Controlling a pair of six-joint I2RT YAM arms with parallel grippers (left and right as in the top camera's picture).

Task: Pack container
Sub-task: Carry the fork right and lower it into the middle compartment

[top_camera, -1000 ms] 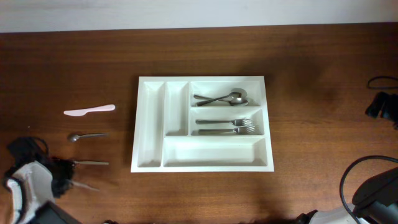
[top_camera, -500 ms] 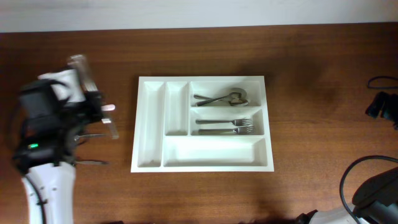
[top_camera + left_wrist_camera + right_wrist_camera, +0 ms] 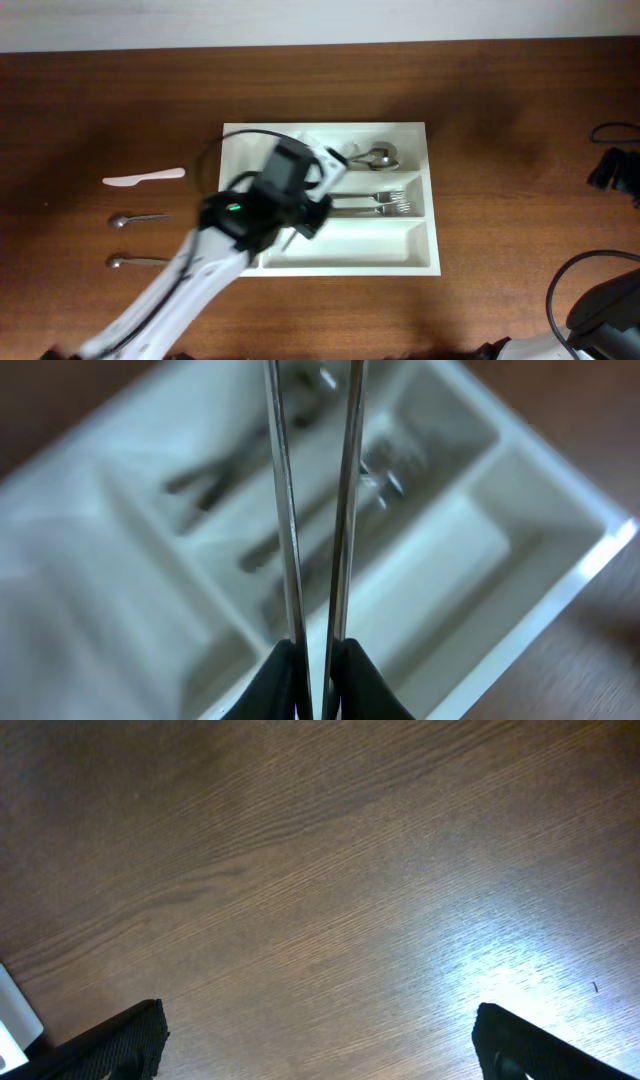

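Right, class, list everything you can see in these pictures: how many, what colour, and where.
table: one, brown wood, under everything
cutlery tray: one, white, five compartments, centre of the table
tray spoons: two by the look, silver, top right compartment
forks: two, silver, compartment below the spoons
plastic knife: one, pale pink, on the table left of the tray
loose spoons: two, silver, on the table below the knife
black object: one, table's right edge
thin metal pieces: two, silver, held over the tray; kind unclear
left gripper: black, shut on the metal pieces
right gripper: black, open, over bare table
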